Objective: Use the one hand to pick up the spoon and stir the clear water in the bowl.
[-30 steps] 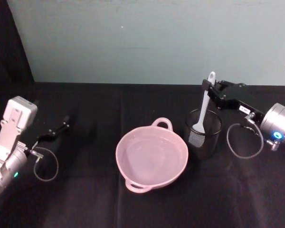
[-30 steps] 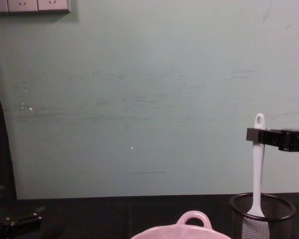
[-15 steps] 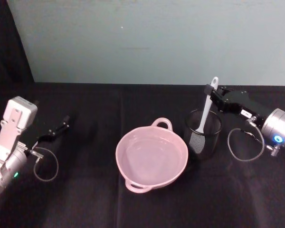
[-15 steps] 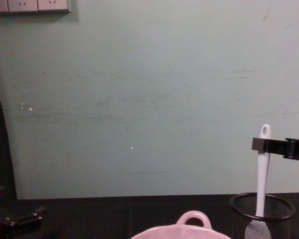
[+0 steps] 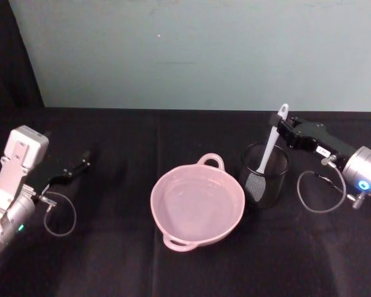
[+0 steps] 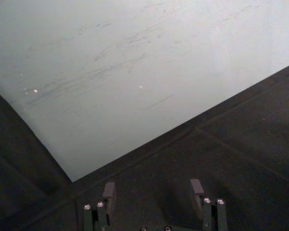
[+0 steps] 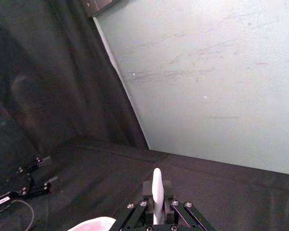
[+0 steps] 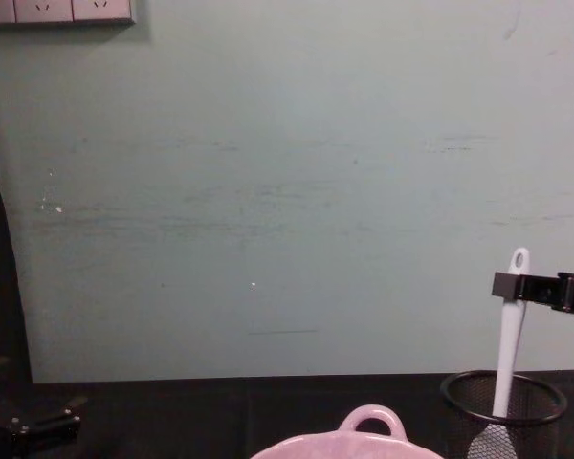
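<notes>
Gripping the white spoon [image 5: 272,142] near the top of its slim handle, the right hand [image 5: 281,125] hung above the black wire-mesh cup [image 5: 264,176], its fingers [image 8: 505,285] pinched on the handle just below the hole at the end. The handle ran down from those fingers into the cup, tilted a little, and the flat blade sat inside the mesh wall, low in the cup. In the chest view the spoon [image 8: 505,356] showed with its tip rising just above the right hand [image 8: 513,285] and the rest dropping past the rim of the wire-mesh cup [image 8: 503,409]. The right wrist view had the handle tip of the spoon [image 7: 157,194] standing up between the fingers of the right hand [image 7: 158,211].

The pale pink bowl [image 5: 198,202] sat on the black desk [image 5: 111,260] just beside the cup, on the side away from the right arm and lower than the fingers; clear water lay in it, and a small loop handle on its far rim faced the wall. The rim and loop of the bowl [image 8: 368,432] showed at the bottom of the chest view.

The left hand [image 5: 80,166] rested low over the desk well apart from the bowl, on the far side of it from the right fingers. In the left wrist view its fingers [image 6: 108,190] were spread with nothing between them, and the left hand [image 6: 153,188] pointed toward the pale green wall [image 5: 204,49].
</notes>
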